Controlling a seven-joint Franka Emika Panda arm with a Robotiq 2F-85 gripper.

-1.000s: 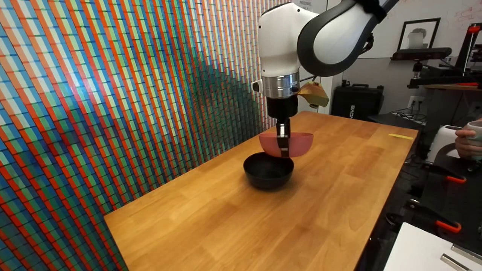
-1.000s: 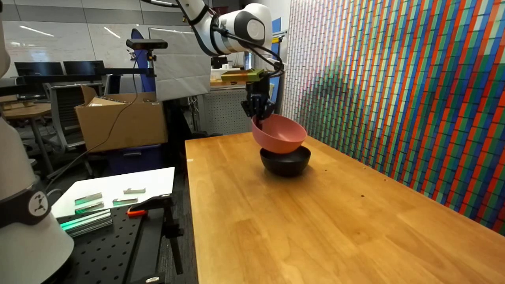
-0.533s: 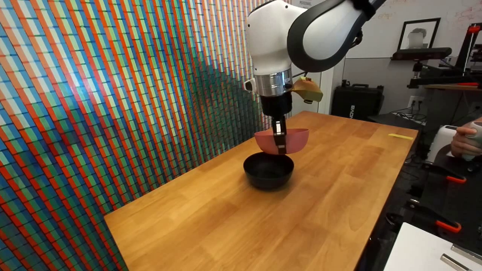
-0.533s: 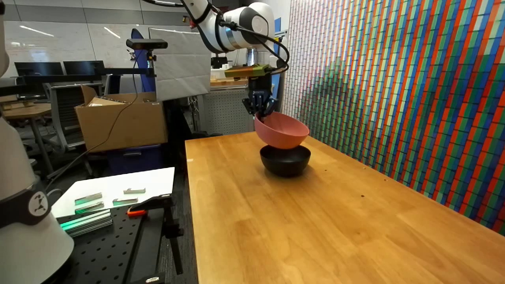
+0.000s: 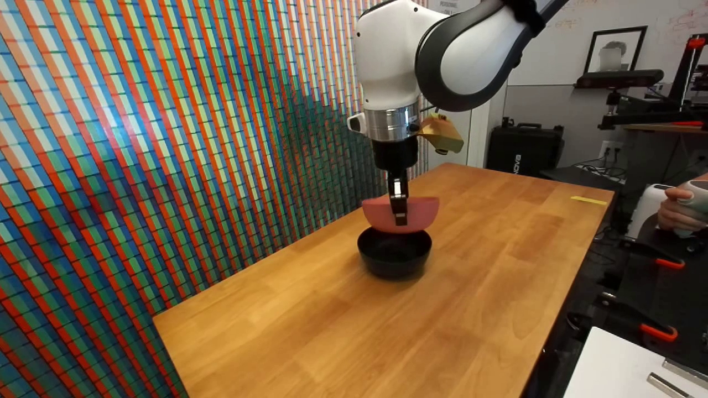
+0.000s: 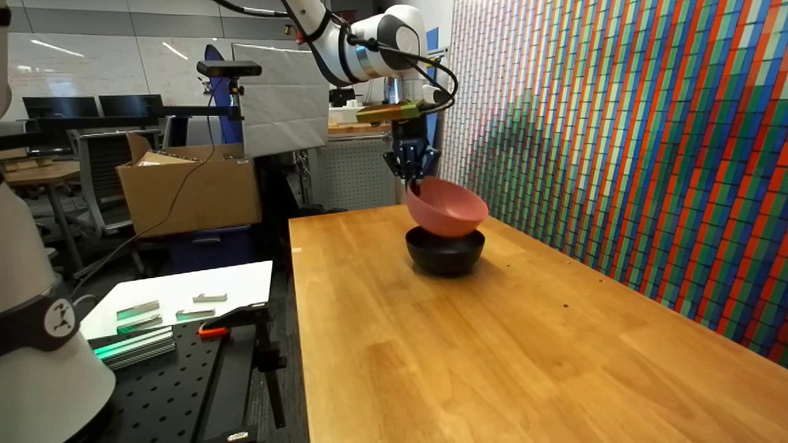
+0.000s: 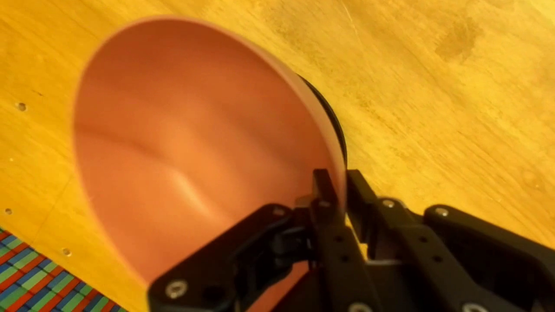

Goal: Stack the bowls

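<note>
The salmon-pink bowl [image 5: 425,214] hangs tilted just above the black bowl in both exterior views [image 6: 448,212]. My gripper [image 5: 400,216] is shut on the pink bowl's rim, one finger inside and one outside, as the wrist view [image 7: 339,184] shows. The pink bowl [image 7: 195,117] fills much of the wrist view. The black bowl [image 5: 394,258] stands upright on the table, and its near wall shows below the pink bowl [image 6: 444,257]. Only a thin dark edge of the black bowl [image 7: 334,119] shows in the wrist view. I cannot tell whether the bowls touch.
The wooden table [image 5: 332,331] carries the black bowl. A wall of coloured tiles [image 5: 193,166] runs along one long side. A black cart with a white board [image 6: 246,280] stands beside the table's other side. A person's hand [image 5: 683,213] shows at the view's edge.
The gripper and pink bowl have shifted across over the black bowl, toward the tiled wall. They rose slightly, then came down a little. The black bowl has not moved.
</note>
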